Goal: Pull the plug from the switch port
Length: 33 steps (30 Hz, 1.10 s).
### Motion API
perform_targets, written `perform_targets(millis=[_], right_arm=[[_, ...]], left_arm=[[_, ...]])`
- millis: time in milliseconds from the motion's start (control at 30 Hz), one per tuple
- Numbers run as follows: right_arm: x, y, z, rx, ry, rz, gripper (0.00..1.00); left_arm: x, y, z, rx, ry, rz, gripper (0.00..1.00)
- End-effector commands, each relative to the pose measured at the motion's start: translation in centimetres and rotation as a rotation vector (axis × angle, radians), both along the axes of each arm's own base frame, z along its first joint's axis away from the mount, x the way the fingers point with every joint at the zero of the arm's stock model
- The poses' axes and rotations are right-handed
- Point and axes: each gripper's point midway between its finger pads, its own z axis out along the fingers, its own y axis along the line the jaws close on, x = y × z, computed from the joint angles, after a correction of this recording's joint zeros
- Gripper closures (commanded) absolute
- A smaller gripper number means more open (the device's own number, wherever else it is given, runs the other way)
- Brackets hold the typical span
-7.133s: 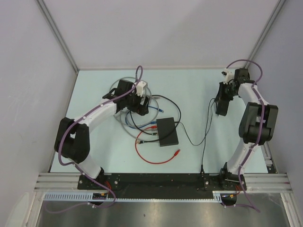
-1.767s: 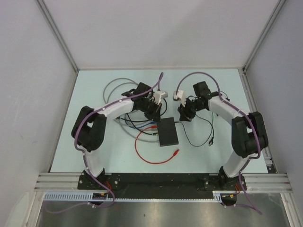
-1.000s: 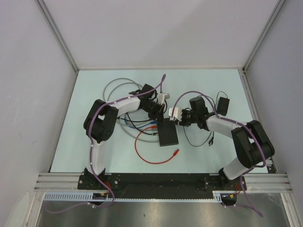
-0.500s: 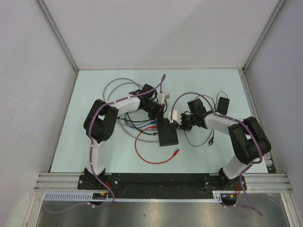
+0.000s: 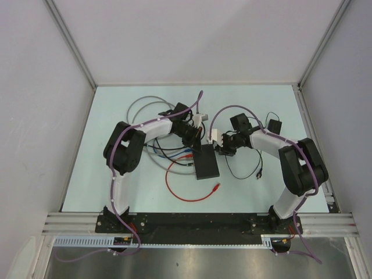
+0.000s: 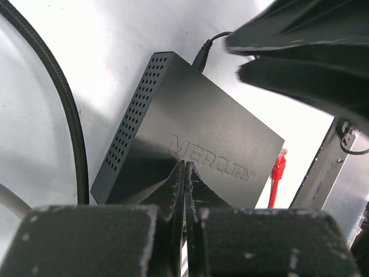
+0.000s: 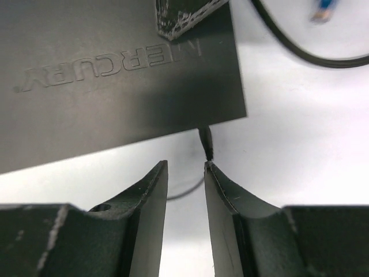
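Pale table (image 5: 116, 186): right tool (image 7: 185, 165) ajar beside plug (image 7: 204, 142).

Switch (image 5: 207, 164) lies at mid-table (image 5: 116, 180). Plug (image 7: 204, 141) sits in its right side, at the far corner. Coiled cables (image 5: 139, 107) lie left of and behind it. Looped cable (image 5: 180, 195) lies before it, toward the near edge. Adapter (image 5: 274, 126) lies toward the right edge.
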Motion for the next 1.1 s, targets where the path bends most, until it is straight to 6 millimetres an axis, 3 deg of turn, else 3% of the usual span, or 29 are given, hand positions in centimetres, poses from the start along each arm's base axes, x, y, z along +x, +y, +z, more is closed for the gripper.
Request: perform_targets(millis=[0,167,300,600,833,1067], right_arm=[[-0.5,0.4,4.0,0.049,-0.037,0.073,0.63],[0.5,0.6,2.4,0.022,-0.028,0.09,0.64],[1.2,1.0,-0.1,-0.024,0.018,0.101,0.6],[2.1,1.6,-0.9,-0.026,0.022,0.115,0.61],[0.2,1.8,-1.4,-0.05,0.048,0.206,0.61],[-1.4,2.3,-2.0,-0.068,0.098,0.245,0.68]], left_arm=[[0.5,1.5,-3.5,0.113,0.007,0.025,1.0],[0.7,1.5,-3.3,0.113,0.007,0.027,1.0],[0.7,1.6,-3.5,0.121,0.006,0.03,1.0],[0.8,1.8,-3.6,0.126,-0.011,0.016,1.0],[0.9,1.8,-3.7,0.13,-0.01,0.016,1.0],[0.9,2.0,-3.8,0.141,-0.02,0.011,1.0]])
